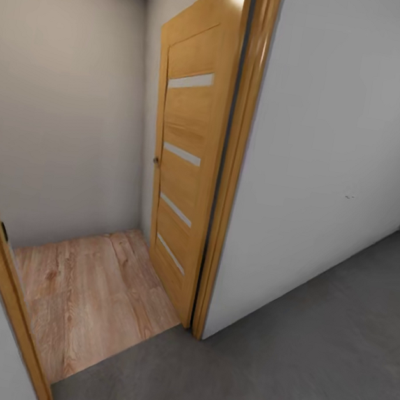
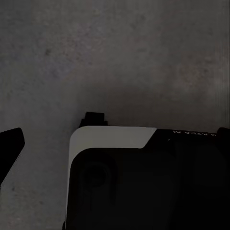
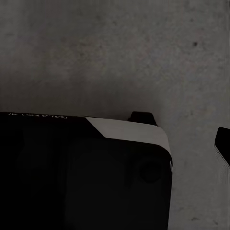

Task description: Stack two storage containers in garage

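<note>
From the head view we see a wooden panel door standing open against the edge of a grey-white wall, its tall axis upright and its four pale glass strips running across it. Past the doorway lies a light wood-plank floor closed in by beige walls; on our side of the threshold the dark grey concrete floor of the garage spreads away to the right. A second strip of wooden door frame slants up at the left edge.

Both wrist views look down on mottled concrete. In the left wrist view we see a dark robot body with a white corner and one black fingertip; in the right wrist view a matching body and a black fingertip. We cannot tell how wide either pincer stands.
</note>
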{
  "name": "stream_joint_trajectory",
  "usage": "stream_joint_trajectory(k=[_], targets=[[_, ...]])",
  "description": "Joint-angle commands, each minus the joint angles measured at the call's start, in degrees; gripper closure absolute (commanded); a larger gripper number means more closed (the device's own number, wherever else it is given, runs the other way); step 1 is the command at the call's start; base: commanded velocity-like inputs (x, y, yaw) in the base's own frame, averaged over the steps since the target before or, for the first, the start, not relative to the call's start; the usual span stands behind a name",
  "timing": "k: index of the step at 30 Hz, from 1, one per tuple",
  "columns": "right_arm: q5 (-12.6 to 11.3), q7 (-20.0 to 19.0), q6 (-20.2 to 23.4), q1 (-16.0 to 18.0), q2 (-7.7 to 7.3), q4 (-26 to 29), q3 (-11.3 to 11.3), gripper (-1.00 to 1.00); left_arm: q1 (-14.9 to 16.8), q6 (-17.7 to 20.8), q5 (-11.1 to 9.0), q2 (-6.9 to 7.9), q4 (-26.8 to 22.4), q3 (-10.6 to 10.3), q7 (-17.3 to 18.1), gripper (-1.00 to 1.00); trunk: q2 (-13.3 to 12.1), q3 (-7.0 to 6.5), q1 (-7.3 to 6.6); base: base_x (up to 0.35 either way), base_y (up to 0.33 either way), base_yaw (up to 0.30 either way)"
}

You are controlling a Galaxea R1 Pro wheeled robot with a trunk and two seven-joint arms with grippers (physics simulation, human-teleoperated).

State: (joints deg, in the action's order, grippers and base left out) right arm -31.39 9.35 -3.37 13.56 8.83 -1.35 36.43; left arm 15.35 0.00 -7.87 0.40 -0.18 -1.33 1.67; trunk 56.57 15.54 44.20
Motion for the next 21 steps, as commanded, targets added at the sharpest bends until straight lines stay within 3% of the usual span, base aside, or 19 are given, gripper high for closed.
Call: stream_joint_trajectory(k=[1,9,21], targets=[[-0.6,0.1,-0.3,0.1,0.05,-0.1,0.5,-1.0,0.0,0.0,-0.6,0.02,0.0,-0.2,0.2,-1.0,0.0,0.07,0.04,0.32,0.0,0.0],[-0.6,0.1,-0.3,0.1,0.05,-0.1,0.5,-1.0,0.0,0.0,-0.6,0.04,0.0,-0.2,0.2,-1.0,0.0,0.07,0.04,0.32,0.0,-0.1],[-0.6,0.1,-0.3,0.1,0.05,-0.1,0.5,-1.0,0.0,-0.1,-0.6,0.04,0.0,-0.2,0.2,-1.0,0.0,0.07,0.04,0.321,0.0,-0.007]])
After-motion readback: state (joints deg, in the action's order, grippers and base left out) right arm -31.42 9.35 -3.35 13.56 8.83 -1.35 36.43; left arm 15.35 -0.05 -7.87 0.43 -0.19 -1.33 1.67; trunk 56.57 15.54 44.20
